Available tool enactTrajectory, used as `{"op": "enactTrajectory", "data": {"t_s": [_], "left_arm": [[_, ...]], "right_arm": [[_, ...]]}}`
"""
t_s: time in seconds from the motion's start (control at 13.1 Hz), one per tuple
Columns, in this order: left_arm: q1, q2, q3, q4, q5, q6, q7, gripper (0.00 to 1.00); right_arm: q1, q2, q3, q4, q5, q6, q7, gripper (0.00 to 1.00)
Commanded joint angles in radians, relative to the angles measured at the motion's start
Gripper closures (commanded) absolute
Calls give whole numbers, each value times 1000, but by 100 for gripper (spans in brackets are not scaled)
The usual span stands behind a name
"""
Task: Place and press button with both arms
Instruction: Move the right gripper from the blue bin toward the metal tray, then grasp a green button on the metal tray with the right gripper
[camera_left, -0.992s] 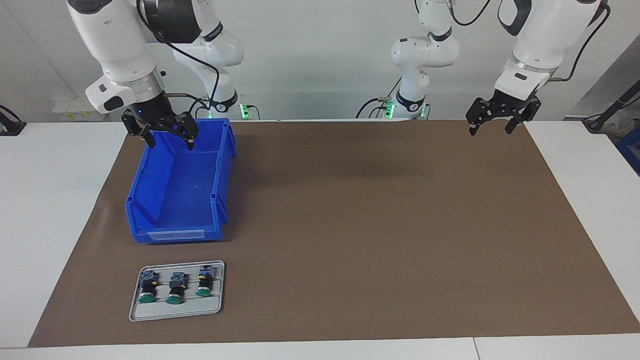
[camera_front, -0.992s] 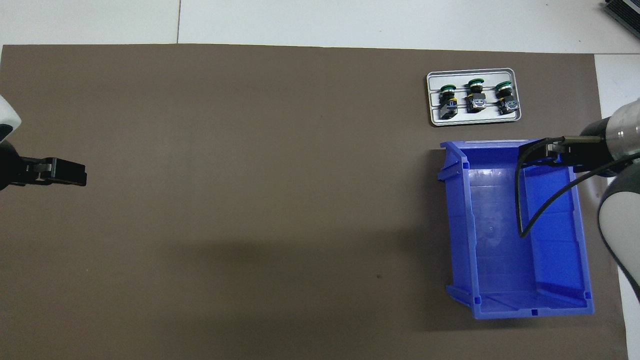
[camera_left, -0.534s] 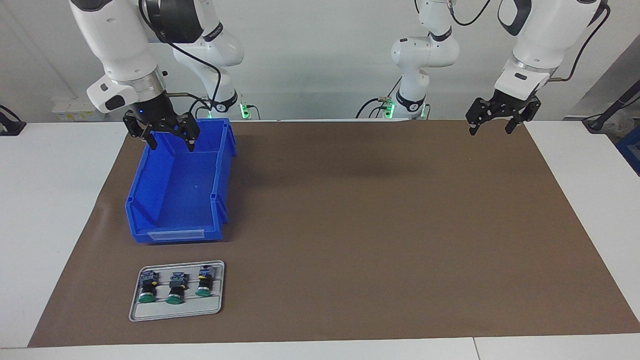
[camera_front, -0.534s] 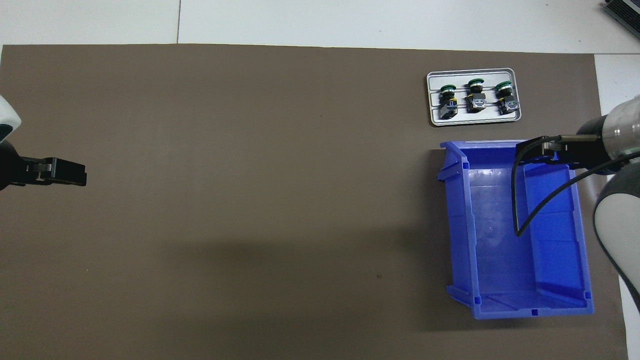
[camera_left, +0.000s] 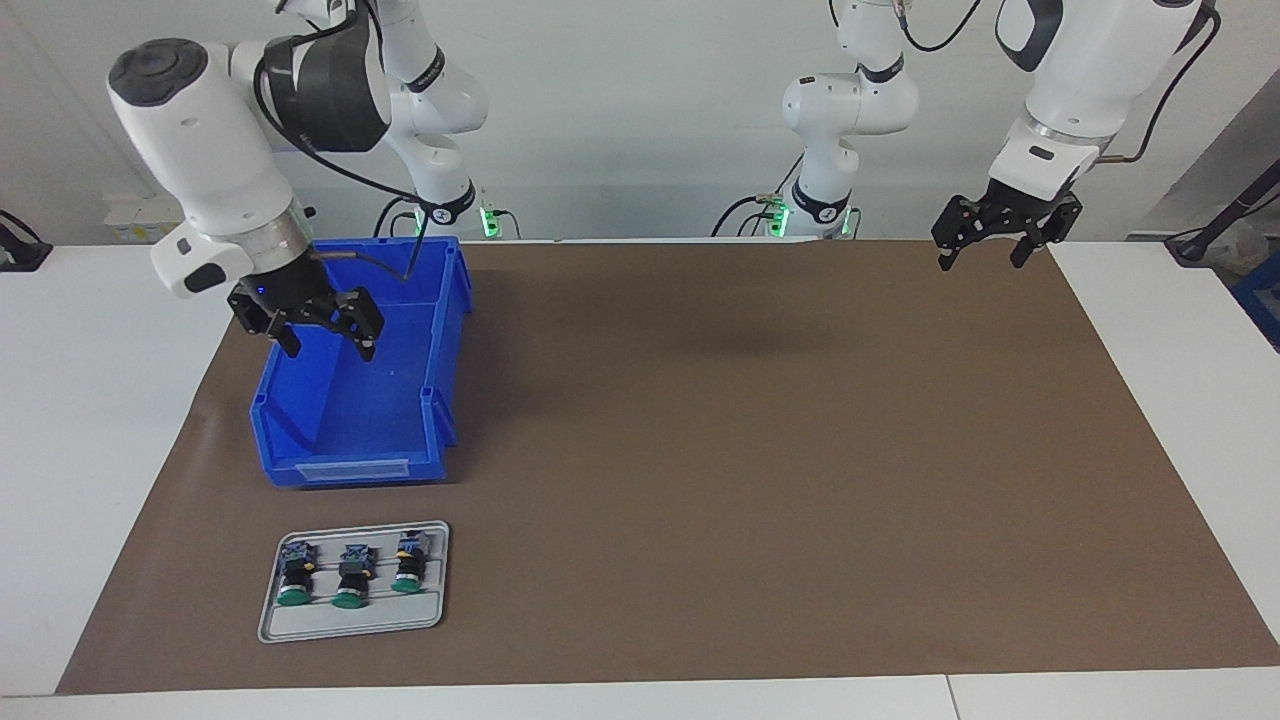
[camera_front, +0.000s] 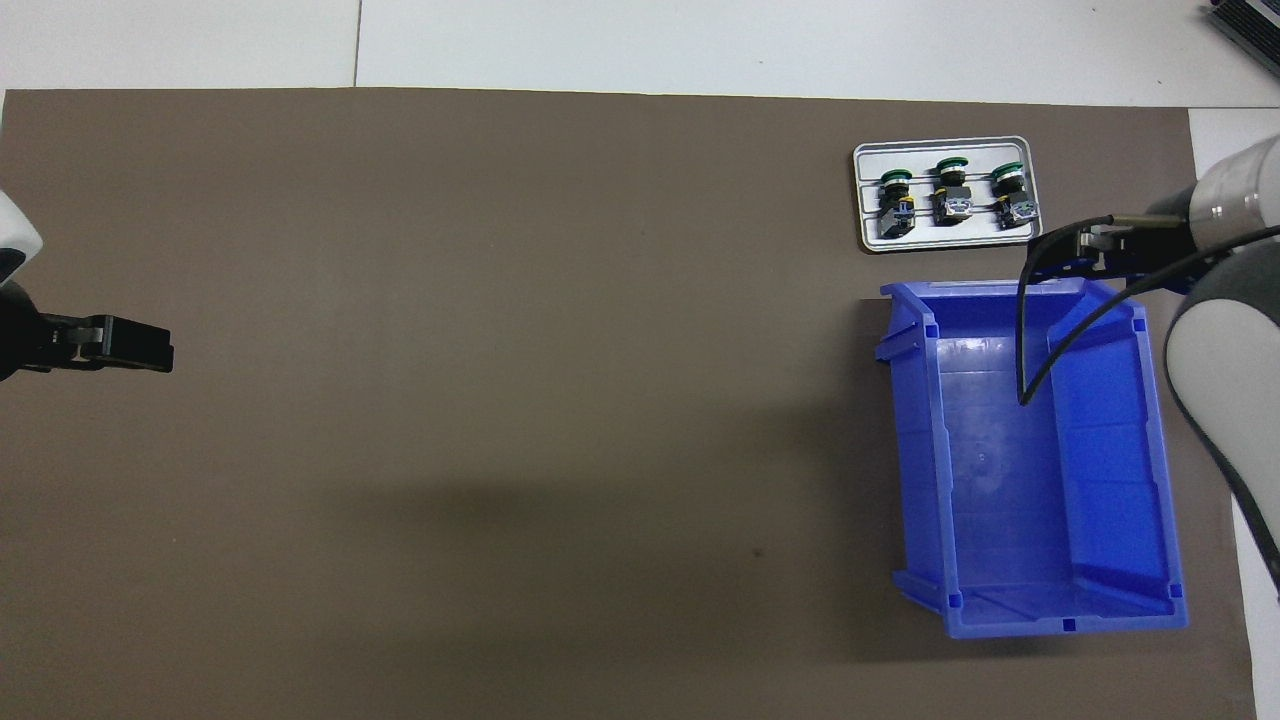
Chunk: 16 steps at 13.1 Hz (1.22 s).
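Buttons lie in a tray on brown mat.

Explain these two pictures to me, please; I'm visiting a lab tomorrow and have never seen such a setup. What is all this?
Two white robot arms stand at a table, each ending in a black two-finger gripper. One picture looks across the table at the robots; the other looks down from above their own end.

A brown mat covers the table. On it stand a blue bin, nothing visible inside, and, farther from the robots, a small grey tray carrying three green-capped push buttons side by side.

The right gripper hangs open over the bin, holding nothing. The left gripper, also open and empty, waits above the mat's edge at the left arm's end of the table. No button has been picked up yet.
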Motion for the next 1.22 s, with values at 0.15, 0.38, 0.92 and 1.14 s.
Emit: {"op": "enactTrajectory", "data": {"t_s": [0.15, 0.38, 0.92, 1.14], "left_arm": [[10, -28, -5, -28, 8, -3, 6, 0], [10, -28, -5, -28, 8, -3, 7, 0], [10, -28, -5, -28, 8, -5, 7, 0], [10, -28, -5, -28, 8, -3, 6, 0]], "right_arm": [[-19, 351, 12, 389, 20, -1, -64, 7], [-18, 445, 12, 426, 7, 102, -91, 11], [-19, 615, 2, 478, 1, 246, -149, 14], [-15, 647, -1, 477, -9, 278, -149, 19]]}}
